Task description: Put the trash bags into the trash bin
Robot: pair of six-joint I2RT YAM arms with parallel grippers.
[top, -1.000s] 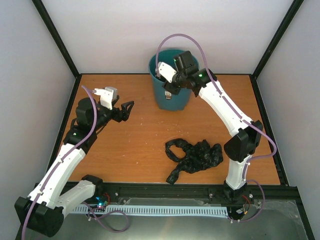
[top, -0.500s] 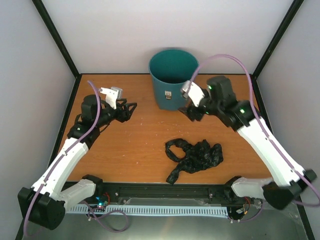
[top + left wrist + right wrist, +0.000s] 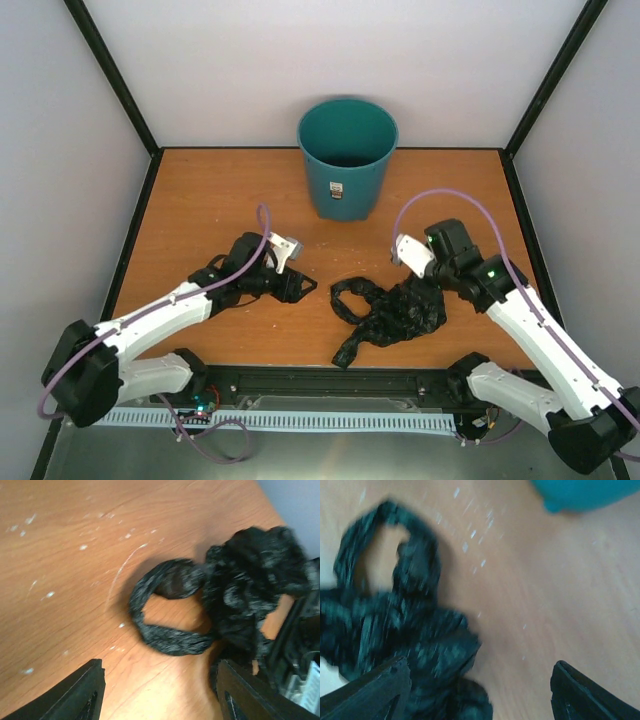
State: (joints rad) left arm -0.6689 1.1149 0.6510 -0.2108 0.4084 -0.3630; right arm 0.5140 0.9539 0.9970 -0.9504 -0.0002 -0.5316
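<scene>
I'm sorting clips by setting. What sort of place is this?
Likely a lab test cell: white panels in a black frame box in a wooden table, two robot arms are bolted to a rail at its near edge, and a teal bin and crumpled black bag sit on it.

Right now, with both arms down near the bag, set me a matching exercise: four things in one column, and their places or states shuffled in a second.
Things
1. trash bin
2. trash bags
3. left hand
4. right hand

Places or states
A. crumpled on the table, towards the near edge
B. open, over the right end of the black heap
C. upright at the far edge, in the middle
D. open, low by the loop handle at the heap's left end

Pairs: 1-C, 2-A, 3-D, 4-B
</scene>
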